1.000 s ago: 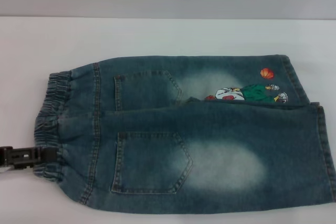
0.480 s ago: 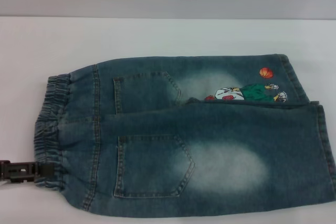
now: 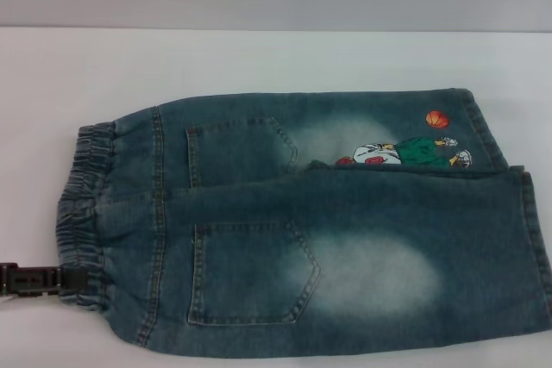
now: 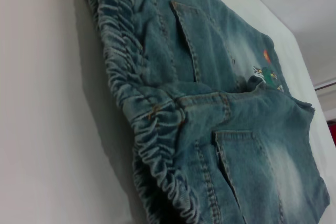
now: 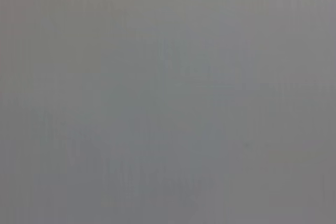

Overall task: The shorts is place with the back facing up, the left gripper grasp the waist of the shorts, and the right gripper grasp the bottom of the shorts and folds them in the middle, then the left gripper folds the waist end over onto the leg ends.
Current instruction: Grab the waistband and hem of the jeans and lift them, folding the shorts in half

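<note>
The shorts lie flat on the white table, back up, both patch pockets showing, and the near leg overlaps the far one. The waist of the shorts is the ruffled band at the left, seen close up in the left wrist view. The bottom of the shorts points right, with the cartoon print on the far leg. My left gripper reaches in from the left edge and is open at the near corner of the waistband. The right gripper is out of view, and its wrist view is plain grey.
The white table runs back to a grey wall. The shorts' near edge lies close to the table's front edge. Bare tabletop shows to the left of the waistband and beyond the far leg.
My left gripper has shifted slightly toward the table's near edge. The waistband corner and the near pocket moved with it. The far leg stayed put.
</note>
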